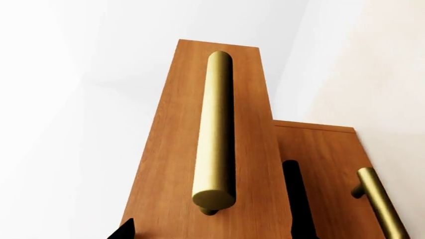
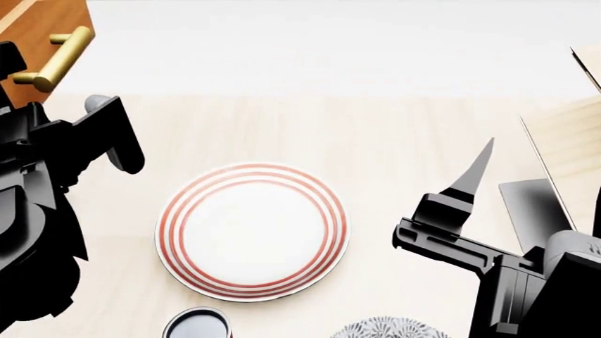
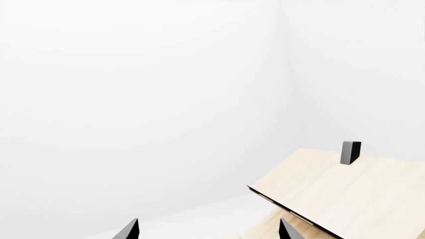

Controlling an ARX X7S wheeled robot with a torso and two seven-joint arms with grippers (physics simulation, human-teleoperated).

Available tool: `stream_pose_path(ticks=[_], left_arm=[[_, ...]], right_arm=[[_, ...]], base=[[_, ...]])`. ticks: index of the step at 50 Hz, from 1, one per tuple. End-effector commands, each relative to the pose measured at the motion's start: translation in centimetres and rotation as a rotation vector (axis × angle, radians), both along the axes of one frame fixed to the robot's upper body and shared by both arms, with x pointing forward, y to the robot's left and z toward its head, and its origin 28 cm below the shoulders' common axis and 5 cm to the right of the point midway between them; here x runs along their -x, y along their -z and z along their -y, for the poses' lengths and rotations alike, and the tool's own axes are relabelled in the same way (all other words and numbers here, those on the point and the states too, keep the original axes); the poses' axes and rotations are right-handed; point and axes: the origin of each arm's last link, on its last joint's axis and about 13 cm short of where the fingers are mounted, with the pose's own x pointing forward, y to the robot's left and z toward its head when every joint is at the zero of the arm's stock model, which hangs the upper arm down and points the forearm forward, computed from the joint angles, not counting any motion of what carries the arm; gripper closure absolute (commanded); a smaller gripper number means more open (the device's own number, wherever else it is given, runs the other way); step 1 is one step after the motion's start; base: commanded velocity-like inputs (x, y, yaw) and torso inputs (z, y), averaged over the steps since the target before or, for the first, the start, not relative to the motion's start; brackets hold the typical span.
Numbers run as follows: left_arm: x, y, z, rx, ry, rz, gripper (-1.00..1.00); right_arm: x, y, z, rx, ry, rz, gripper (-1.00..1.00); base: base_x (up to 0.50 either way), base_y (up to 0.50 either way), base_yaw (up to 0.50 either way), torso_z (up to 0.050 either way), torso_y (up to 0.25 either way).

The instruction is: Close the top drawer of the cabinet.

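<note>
At far left, the left gripper (image 1: 212,234), fingers spread and empty, is facing the drawer (image 1: 212,149) front; next, I judge, a straight push inward.

The head cam looks steeply down over a pale table (image 2: 395,134), with a striped plate (image 2: 252,231) about dead center and both arms poking in from the sides. The cabinet (image 2: 38,28) only just clips into its far left corner, with one brass handle (image 2: 56,58) showing. The left wrist cam sits really close to the cabinet, looking along the top drawer (image 1: 212,149) front so its handle (image 1: 216,134) fills the middle; that cabinet is the part it shares with the head view. The right wrist cam faces a blank white wall over slanted pale boards (image 3: 345,191), which the head view catches at its right edge (image 2: 573,155).
</note>
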Motion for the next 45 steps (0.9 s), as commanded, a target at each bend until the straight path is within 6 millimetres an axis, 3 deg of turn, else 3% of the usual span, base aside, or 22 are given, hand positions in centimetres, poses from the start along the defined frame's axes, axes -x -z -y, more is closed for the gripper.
stream_pose_path(ticks=[1, 19, 45], left_arm=[[0.1, -1.2, -1.6, -0.025, -0.051, 0.041, -1.00], [0.9, -1.9, -4.1, -0.034, -0.125, 0.047, -1.00], [2.1, 1.1, -6.9, -0.007, -0.204, -0.013, -1.00]], right_arm=[[-0.2, 0.2, 0.0, 0.005, -0.004, -0.003, -1.00], [-0.2, 0.1, 0.2, 0.010, -0.006, 0.000, -1.00], [0.2, -0.4, 0.2, 0.013, -0.008, 0.015, -1.00]], base=[[0.00, 0.00, 0.00, 0.000, 0.000], [0.00, 0.00, 0.00, 0.000, 0.001], [0.00, 0.00, 0.00, 0.000, 0.000]])
